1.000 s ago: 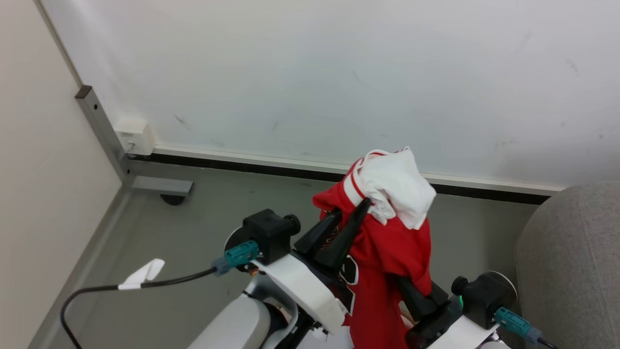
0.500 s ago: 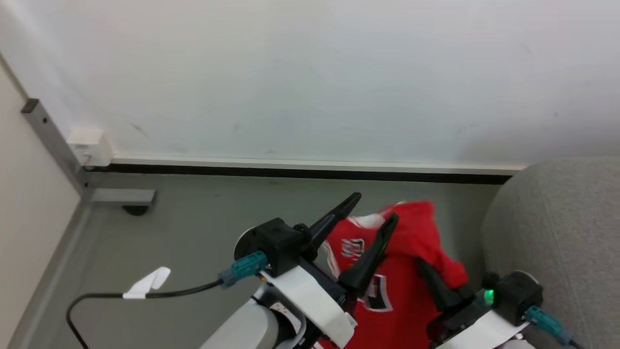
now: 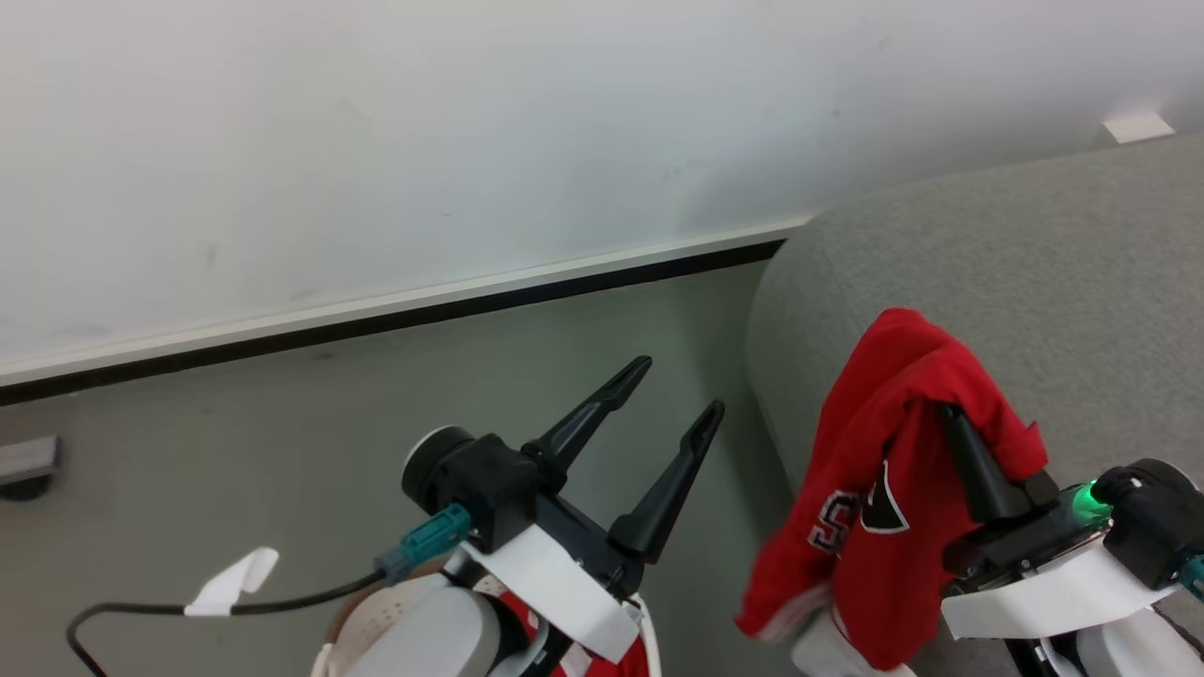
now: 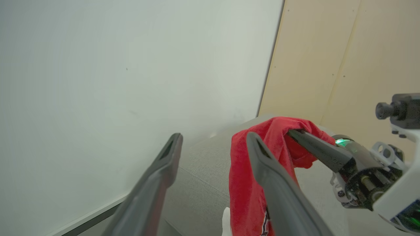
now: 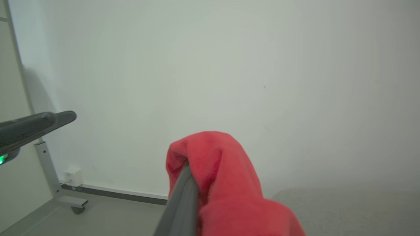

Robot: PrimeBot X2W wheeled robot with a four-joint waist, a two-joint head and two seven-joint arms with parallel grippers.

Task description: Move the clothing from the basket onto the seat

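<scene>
A red jersey [image 3: 879, 508] with black, white-edged lettering hangs over my right gripper [image 3: 948, 416], which is shut on it at the seat's left edge. The cloth [image 5: 226, 173] covers the fingertips in the right wrist view. The grey woven seat [image 3: 1035, 273] fills the right side. My left gripper [image 3: 682, 387] stands open and holds nothing, to the left of the jersey [image 4: 239, 190] and above the floor. The cream perforated basket [image 3: 376, 609] with a tan rim shows at the bottom, mostly hidden by my left arm, with a bit of red cloth [image 3: 625, 660] in it.
A white wall with a dark baseboard [image 3: 376, 324] runs behind. A black cable with a white tag [image 3: 230, 581] hangs from my left gripper's camera above the grey floor at lower left. A metal post on a caster [image 5: 49, 170] stands at the wall's left corner.
The head camera has swung right, bringing the seat into view. My left gripper let go of the clothing and opened. The right gripper carried the jersey right, up to the seat.
</scene>
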